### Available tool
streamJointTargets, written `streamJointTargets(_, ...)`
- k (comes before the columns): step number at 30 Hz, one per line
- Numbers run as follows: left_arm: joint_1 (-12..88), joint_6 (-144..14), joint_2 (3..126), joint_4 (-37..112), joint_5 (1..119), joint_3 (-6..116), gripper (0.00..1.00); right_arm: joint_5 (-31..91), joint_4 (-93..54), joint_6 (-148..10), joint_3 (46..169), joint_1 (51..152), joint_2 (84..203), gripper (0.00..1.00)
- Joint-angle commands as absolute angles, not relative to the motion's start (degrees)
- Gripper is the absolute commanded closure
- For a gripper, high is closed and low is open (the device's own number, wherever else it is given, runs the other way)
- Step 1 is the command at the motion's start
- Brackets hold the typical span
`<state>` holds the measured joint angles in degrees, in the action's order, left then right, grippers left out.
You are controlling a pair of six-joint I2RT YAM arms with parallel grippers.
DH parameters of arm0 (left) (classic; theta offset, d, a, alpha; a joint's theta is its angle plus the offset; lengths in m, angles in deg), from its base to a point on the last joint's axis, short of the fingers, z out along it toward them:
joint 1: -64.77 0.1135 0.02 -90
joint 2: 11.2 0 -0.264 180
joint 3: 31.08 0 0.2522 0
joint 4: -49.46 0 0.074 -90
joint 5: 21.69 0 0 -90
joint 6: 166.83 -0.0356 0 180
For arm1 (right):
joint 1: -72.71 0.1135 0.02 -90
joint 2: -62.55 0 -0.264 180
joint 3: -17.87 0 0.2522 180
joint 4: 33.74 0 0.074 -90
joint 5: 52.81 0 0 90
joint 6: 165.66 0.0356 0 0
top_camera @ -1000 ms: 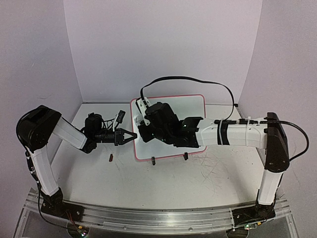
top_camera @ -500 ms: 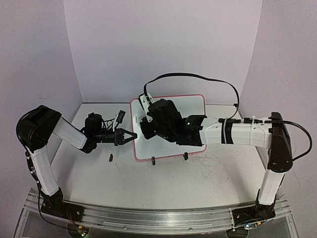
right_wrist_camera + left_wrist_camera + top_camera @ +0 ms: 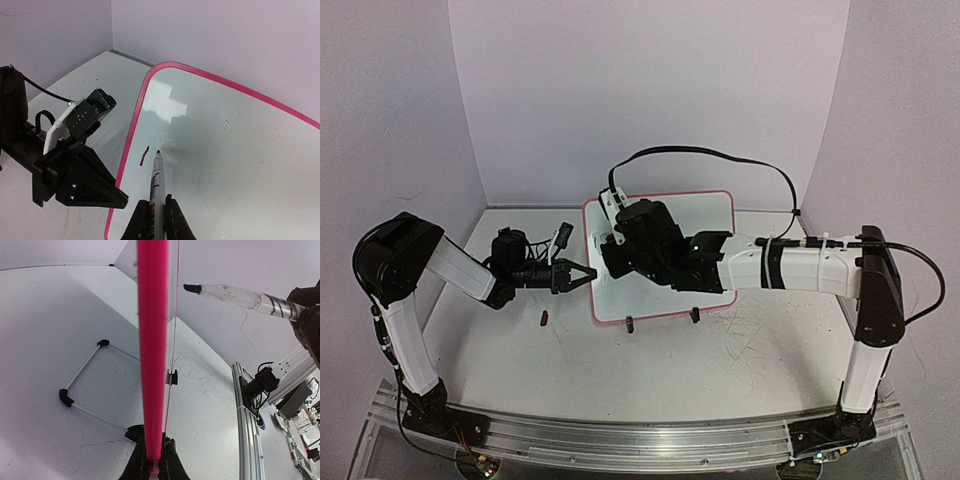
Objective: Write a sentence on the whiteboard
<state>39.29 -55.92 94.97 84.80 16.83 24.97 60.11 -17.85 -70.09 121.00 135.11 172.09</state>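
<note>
Two clip feet (image 3: 630, 323) at 6 o'clock under whiteboard (image 3: 710, 215); brown bit (image 3: 544, 319) on table (image 3: 650, 370) at 8 | left gripper (image 3: 588, 274) clamped on 9 o'clock pink rim (image 3: 152, 340) | right gripper (image 3: 153, 212) pinching marker (image 3: 155, 180), tip beside short reddish mark (image 3: 144, 156); right arm (image 3: 800, 268) hides mid-board | cable (image 3: 720, 155) arcs over at 12

From above, the right arm (image 3: 790, 268) hides the middle of the whiteboard (image 3: 712, 214). The marker (image 3: 154, 187) runs off the right wrist view's lower edge.

No legible text anywhere; whiteboard (image 3: 240, 150) shows only faint stray marks, nothing readable.
</note>
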Motion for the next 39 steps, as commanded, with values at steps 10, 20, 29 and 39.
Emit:
streamJointTargets(10,39.0,-57.4,94.2,86.3,18.3,24.8,1.00,62.1,-19.1,-70.1,123.8,134.7,173.7,1.00)
streamJointTargets(20,39.0,-57.5,94.2,86.2,18.3,24.8,1.00,62.6,-17.7,-69.5,124.1,134.7,174.2,1.00)
streamJointTargets(29,39.0,-57.4,94.2,86.2,18.3,24.9,1.00,62.6,-16.8,-68.8,123.7,134.7,173.9,1.00)
streamJointTargets(39,39.0,-57.4,94.2,86.2,18.2,24.9,1.00,61.0,-16.3,-68.0,123.4,134.8,174.2,1.00)
